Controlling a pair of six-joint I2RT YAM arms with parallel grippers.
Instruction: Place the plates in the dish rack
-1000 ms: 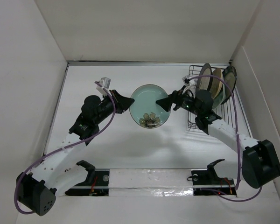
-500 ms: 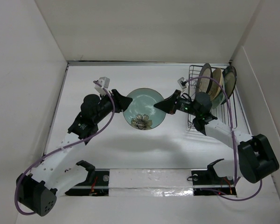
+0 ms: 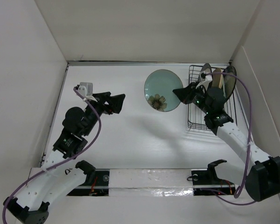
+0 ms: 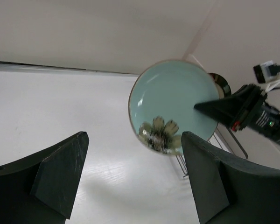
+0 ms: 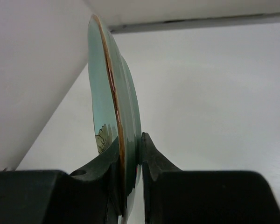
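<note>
Pale-teal flowered plate held just left of the dish rack, its rim pinched between the jaws of the right gripper. Three other plates stand upright in the rack's far end. Left gripper, jaws spread and holding nothing, is well left of the rack over the table.

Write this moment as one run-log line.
left gripper: open, empty | right gripper: shut on teal plate | plate: beside dish rack, not yet loaded
</note>
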